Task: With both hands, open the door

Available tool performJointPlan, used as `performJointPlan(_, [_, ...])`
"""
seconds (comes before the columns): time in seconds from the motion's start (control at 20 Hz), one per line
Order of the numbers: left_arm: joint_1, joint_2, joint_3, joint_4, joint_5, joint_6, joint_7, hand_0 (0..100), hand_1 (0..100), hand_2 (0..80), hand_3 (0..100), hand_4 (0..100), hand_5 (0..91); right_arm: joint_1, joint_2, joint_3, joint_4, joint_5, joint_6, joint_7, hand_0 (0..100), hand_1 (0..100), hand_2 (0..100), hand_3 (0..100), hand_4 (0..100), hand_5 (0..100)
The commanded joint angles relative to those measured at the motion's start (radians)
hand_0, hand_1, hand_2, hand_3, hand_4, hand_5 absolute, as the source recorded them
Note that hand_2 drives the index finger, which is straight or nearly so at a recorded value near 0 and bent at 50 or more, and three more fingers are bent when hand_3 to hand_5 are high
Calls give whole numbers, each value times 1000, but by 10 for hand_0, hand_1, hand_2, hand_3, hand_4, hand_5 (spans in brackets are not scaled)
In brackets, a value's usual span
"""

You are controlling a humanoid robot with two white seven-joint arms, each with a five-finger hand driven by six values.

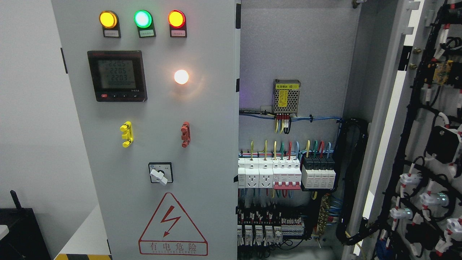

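Observation:
The grey left door (202, 151) of the electrical cabinet stands closed and fills the middle of the head view. It carries four lit lamps (142, 19), a digital meter (117, 76), a yellow handle (126, 134), a red handle (185, 134) and a rotary switch (160, 173). The right door (415, 144) is swung wide open at the right, its wired back side facing me. Between the doors the cabinet interior (288, 119) is exposed. Neither of my hands shows anywhere.
Inside hang a power supply (286, 96), rows of breakers (285, 173) and coloured wiring. A black cable bundle (355, 180) runs down by the right door hinge. A red hazard triangle (172, 225) marks the left door. A black box (21, 231) sits at lower left.

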Motion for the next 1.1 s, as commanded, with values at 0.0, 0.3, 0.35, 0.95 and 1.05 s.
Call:
performJointPlan(0.0, [224, 57, 164, 19, -107, -5, 2, 120, 389, 0, 0, 0, 0, 0, 0, 0, 0, 0, -1, 0, 120, 389, 0, 0, 0, 0])
performJointPlan(0.3, [422, 54, 164, 48, -218, -51, 2, 120, 389, 0, 0, 0, 0, 0, 0, 0, 0, 0, -1, 0, 120, 389, 0, 0, 0, 0])
performJointPlan(0.35, [452, 53, 164, 54, -230, -60, 2, 120, 389, 0, 0, 0, 0, 0, 0, 0, 0, 0, -1, 0, 120, 389, 0, 0, 0, 0])
performJointPlan(0.95, [724, -214, 136, 414, -668, -194, 0, 120, 389, 0, 0, 0, 0, 0, 0, 0, 0, 0, -1, 0, 120, 389, 0, 0, 0, 0])
performJointPlan(1.05, [716, -278, 124, 479, -750, -194, 0, 120, 389, 0, 0, 0, 0, 0, 0, 0, 0, 0, -1, 0, 120, 389, 0, 0, 0, 0])
